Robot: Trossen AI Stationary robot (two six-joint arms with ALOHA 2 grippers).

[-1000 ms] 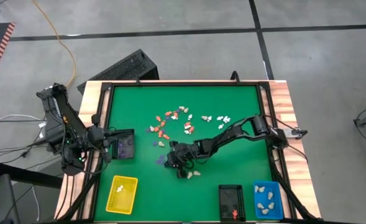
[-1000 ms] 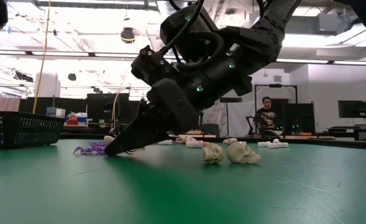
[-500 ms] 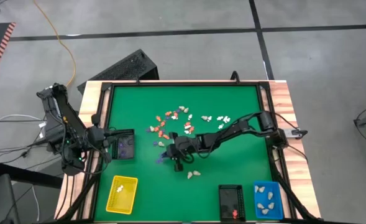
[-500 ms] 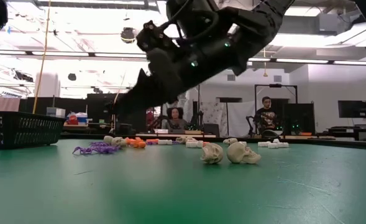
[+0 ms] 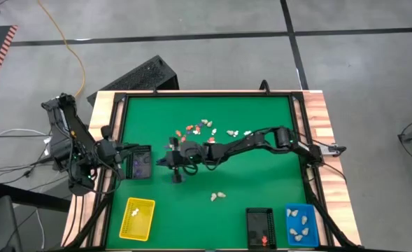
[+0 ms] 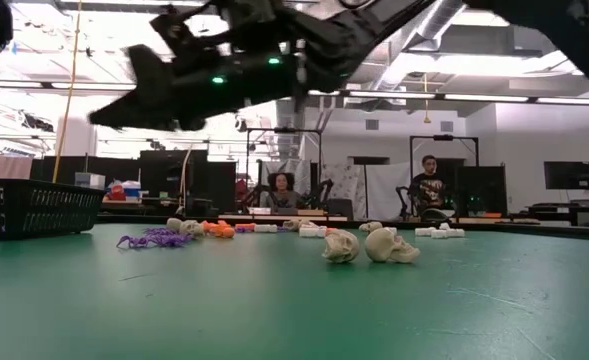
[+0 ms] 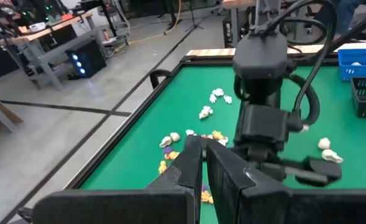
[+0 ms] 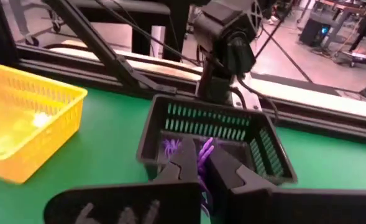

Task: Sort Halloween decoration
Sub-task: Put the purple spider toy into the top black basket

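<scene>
Purple decoration [image 8: 202, 163] is riding clamped in the right gripper [image 8: 198, 163], now lifted off the surface [image 5: 261, 182], heading for the black tray [image 8: 257, 144]; left gripper [image 7: 202, 163] is idling shut.

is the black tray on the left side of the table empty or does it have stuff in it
Not empty. The black tray already holds purple figurines, visible through its open top in the right wrist and high views.

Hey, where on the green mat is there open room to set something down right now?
Free: the green mat between the right arm and the black tray, and the strip between the yellow tray and two cream skulls. Crowded: the figurine cluster near the far edge, beyond where the right gripper hovers.
</scene>
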